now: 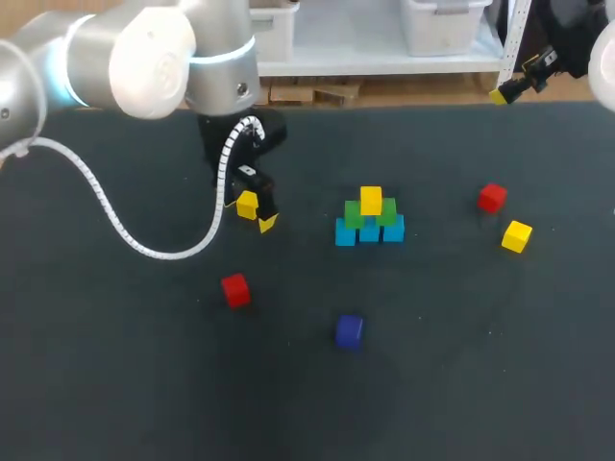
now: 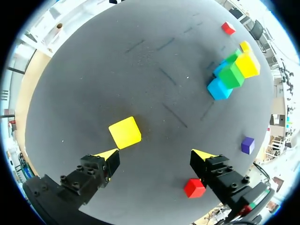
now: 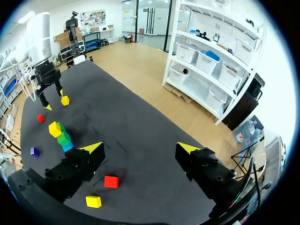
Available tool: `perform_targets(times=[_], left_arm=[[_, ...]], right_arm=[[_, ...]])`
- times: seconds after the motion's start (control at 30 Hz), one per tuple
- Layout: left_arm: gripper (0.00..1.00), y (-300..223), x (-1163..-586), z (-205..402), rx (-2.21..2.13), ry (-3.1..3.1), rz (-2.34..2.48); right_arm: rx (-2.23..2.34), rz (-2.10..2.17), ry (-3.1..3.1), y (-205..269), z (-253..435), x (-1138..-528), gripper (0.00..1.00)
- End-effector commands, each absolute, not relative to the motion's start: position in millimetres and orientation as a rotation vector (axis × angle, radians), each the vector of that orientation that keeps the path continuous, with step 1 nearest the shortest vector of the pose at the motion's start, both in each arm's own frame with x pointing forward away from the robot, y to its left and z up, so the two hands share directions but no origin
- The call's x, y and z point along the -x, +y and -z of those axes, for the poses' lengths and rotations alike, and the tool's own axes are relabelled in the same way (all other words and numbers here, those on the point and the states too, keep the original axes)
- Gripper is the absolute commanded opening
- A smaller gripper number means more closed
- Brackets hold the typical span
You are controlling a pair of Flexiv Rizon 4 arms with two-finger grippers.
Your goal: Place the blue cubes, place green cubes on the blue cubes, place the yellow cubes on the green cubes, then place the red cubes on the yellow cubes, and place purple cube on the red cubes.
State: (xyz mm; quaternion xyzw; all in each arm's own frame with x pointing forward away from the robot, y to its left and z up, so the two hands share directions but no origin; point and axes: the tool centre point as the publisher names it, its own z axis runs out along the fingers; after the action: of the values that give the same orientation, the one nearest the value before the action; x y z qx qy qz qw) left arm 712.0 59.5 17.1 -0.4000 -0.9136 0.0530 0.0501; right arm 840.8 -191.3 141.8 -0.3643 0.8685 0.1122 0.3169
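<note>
Left wrist view: left end effector (image 2: 157, 157) spread above yellow cube (image 2: 125, 132); red cube (image 2: 194, 188) nearby.

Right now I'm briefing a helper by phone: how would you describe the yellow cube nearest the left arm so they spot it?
From the cube pyramid in the middle, look toward the open left end effector. The yellow cube lies alone just ahead of it, unlike the yellow top cube on the pyramid or the far yellow cube at the right.

Silver-white arm (image 1: 144, 48), coiled white cable (image 1: 168, 254), black yellow-tipped jaws.
</note>
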Motion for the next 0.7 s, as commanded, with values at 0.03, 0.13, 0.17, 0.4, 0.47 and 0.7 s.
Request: perform_targets(times=[0.03, 0.13, 0.17, 0.4, 0.47, 0.7], left_arm=[[1.0, 56, -728, -11, 1.205, -2.743, -0.171], [1.0, 57, -730, -10, 1.201, -2.745, -0.17], [1.0, 58, -731, -11, 1.196, -2.747, -0.163], [1.0, 59, -739, -12, 1.144, -2.76, -0.125], [1.0, 58, -741, -10, 1.123, -2.752, -0.119], [1.0, 57, -744, -2, 1.105, -2.729, -0.124]], right_arm=[[0.959, -0.295, 2.285, -192, -142, -839, 1.0], [0.959, -0.295, 2.285, -192, -142, -839, 1.0], [0.959, -0.295, 2.285, -192, -142, -839, 1.0], [0.959, -0.295, 2.285, -192, -142, -839, 1.0], [0.959, -0.295, 2.285, -192, -142, -839, 1.0], [0.959, -0.295, 2.285, -192, -142, -839, 1.0]])
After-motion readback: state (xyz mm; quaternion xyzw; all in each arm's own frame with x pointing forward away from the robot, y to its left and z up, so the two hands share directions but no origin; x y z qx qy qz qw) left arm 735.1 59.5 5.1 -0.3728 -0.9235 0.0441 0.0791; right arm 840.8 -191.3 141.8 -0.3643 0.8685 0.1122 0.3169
